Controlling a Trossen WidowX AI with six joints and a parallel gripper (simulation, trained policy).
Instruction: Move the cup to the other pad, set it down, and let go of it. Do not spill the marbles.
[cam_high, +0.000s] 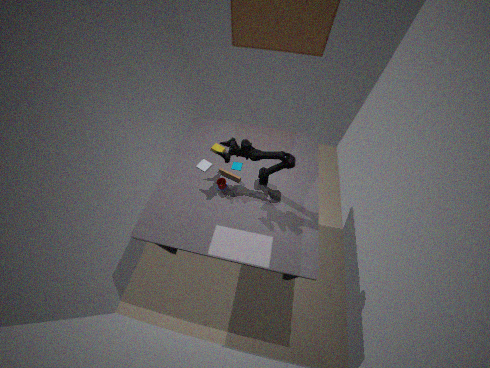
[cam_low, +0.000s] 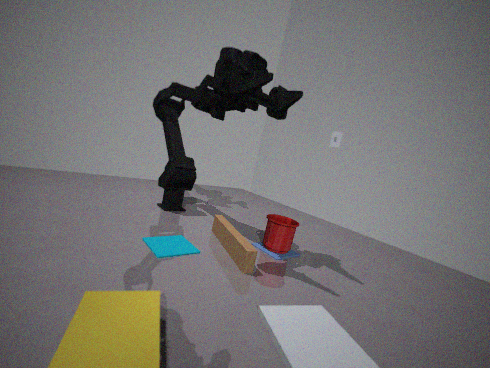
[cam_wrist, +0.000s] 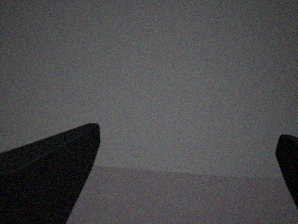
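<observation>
The red cup (cam_high: 221, 181) (cam_low: 280, 235) stands upright on a blue pad (cam_low: 292, 254). Its marbles cannot be made out. A cyan pad (cam_high: 237, 166) (cam_low: 171, 246) lies bare on the table, on the other side of a low wooden bar (cam_high: 230, 175) (cam_low: 232, 244). My gripper (cam_high: 223, 150) (cam_wrist: 188, 139) is open, with nothing between its fingers in the wrist view. It is raised high above the table, away from the cup, and points outward. The wrist view shows neither the cup nor a pad.
A yellow flat piece (cam_high: 218, 148) (cam_low: 115, 330) and a white flat piece (cam_high: 204, 165) (cam_low: 312, 332) are near the exterior camera. The wooden bar stands between the cup and the cyan pad. A pale rectangle (cam_high: 241, 245) lies at the table's edge in the top view.
</observation>
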